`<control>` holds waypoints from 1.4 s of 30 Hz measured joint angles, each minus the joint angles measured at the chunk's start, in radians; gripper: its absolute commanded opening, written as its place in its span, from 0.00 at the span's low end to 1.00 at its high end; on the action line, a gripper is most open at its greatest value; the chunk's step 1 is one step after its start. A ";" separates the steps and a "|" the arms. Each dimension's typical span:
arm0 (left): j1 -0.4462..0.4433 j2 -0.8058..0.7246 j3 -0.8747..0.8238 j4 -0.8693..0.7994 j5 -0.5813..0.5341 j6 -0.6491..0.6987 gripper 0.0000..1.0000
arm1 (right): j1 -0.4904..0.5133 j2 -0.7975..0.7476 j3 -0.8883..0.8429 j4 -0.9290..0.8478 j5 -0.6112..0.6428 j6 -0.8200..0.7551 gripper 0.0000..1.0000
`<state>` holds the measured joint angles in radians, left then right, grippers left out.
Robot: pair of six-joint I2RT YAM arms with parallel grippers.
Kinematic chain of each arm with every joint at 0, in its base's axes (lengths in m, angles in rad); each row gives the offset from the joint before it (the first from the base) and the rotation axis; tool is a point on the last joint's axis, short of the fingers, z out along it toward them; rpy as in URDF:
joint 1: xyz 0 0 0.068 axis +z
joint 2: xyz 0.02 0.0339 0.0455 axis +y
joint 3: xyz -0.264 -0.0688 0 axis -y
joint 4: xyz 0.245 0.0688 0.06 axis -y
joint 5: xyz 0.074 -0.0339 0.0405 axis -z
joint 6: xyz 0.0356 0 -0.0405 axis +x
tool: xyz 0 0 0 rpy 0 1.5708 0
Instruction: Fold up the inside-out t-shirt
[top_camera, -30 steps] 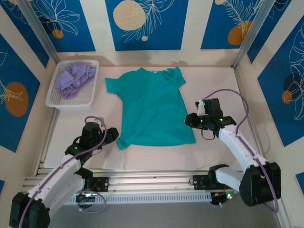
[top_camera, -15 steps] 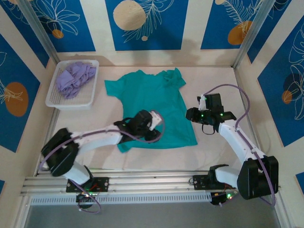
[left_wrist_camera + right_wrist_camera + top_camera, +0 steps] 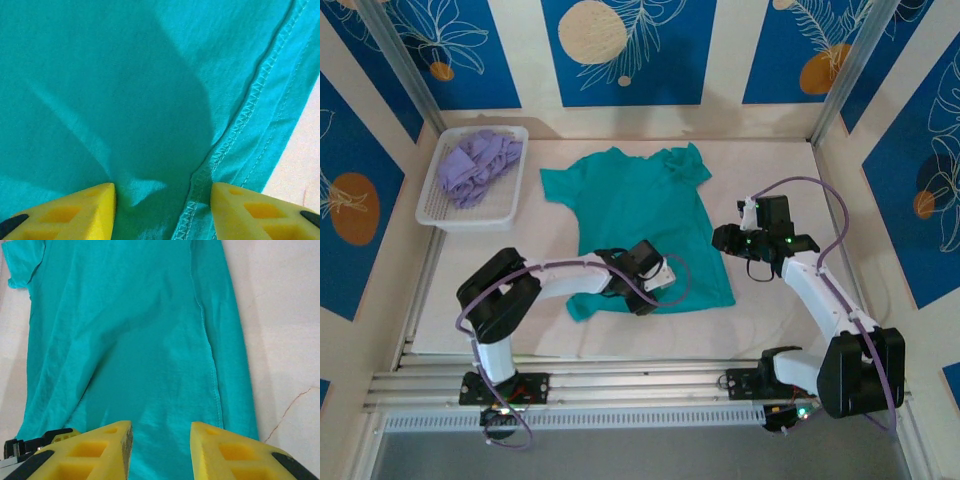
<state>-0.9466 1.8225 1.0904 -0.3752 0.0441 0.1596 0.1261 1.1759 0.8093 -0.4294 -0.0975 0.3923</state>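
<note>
Inside-out t-shirt (image 3: 640,225), teal-green: lying spread flat at the middle of the pale desk (image 3: 770,170), collar toward the far side, hem toward the near side, one short sleeve reaching left, the other bunching at the far right. Left pincer (image 3: 655,280): reaching in from the left, low over the near part of the shirt just inside the hem; jaws standing spread, nothing pinched; yellow fingertips (image 3: 75,210) sitting on either side of a small pucker of cloth, the stitched hem (image 3: 250,105) running diagonally beside the right-hand tip, pale desk showing past it; contact with the cloth impossible to tell for certain. Right pincer (image 3: 725,240): hovering at the right edge of the shirt, about halfway along the side seam, pointing left; jaws standing partly spread, holding nothing, teal cloth showing through the gap in the wrist view. White basket (image 3: 465,218): sitting at the far left corner, well apart from the shirt, holding a crumpled lavender garment (image 3: 475,165).
</note>
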 measured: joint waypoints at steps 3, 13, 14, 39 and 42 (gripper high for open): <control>0.000 0.002 0.002 -0.005 -0.004 0.013 0.36 | -0.005 0.000 -0.002 0.004 -0.005 0.000 0.37; 0.002 0.002 0.004 -0.003 0.005 -0.004 0.21 | -0.006 0.001 -0.008 0.004 -0.017 0.000 0.37; 0.003 0.002 0.004 -0.003 0.010 -0.006 0.22 | -0.006 0.001 -0.009 0.004 -0.019 0.000 0.37; 0.052 -0.037 -0.016 0.056 0.163 -0.082 0.00 | 0.164 0.008 -0.147 0.023 -0.042 0.053 0.37; 0.064 -0.044 -0.034 0.087 0.194 -0.101 0.00 | 0.173 0.008 -0.148 0.025 -0.042 0.053 0.37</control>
<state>-0.8822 1.7782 1.0569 -0.2878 0.2379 0.0589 0.2989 1.1839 0.6617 -0.4046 -0.1394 0.4450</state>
